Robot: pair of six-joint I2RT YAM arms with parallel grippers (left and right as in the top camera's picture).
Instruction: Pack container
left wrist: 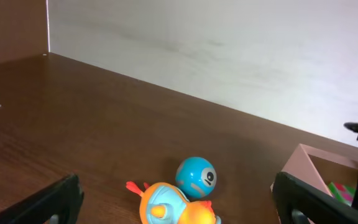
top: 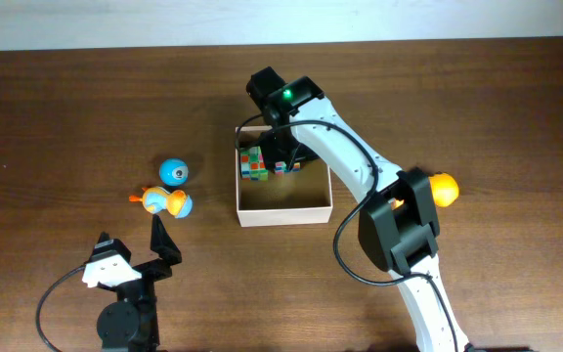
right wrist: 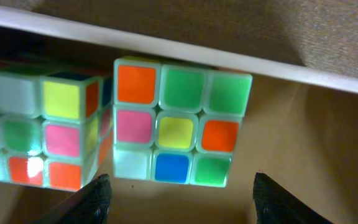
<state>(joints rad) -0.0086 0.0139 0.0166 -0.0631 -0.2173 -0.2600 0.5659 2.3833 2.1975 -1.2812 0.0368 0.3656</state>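
Note:
The container [top: 283, 216], a shallow white-walled box with a tan floor, sits mid-table. Two colourful puzzle cubes lie in its far-left corner: one cube [top: 253, 163] is plain from overhead, the other [right wrist: 179, 130] fills the right wrist view, with its neighbour [right wrist: 36, 134] to the left. My right gripper [top: 286, 154] hangs open inside the box. In the right wrist view the right gripper [right wrist: 180, 198] is just short of the cube and holds nothing. My left gripper [top: 133, 240] stands wide open near the front left. Just beyond it lie an orange-and-blue duck toy [left wrist: 176, 208] and a blue ball [left wrist: 196, 177].
On the table left of the box lie the duck [top: 164, 201] and the ball [top: 173, 172]. An orange-yellow toy [top: 444, 188] shows behind the right arm at the right. The box's far-left corner [left wrist: 303, 163] appears at the right of the left wrist view.

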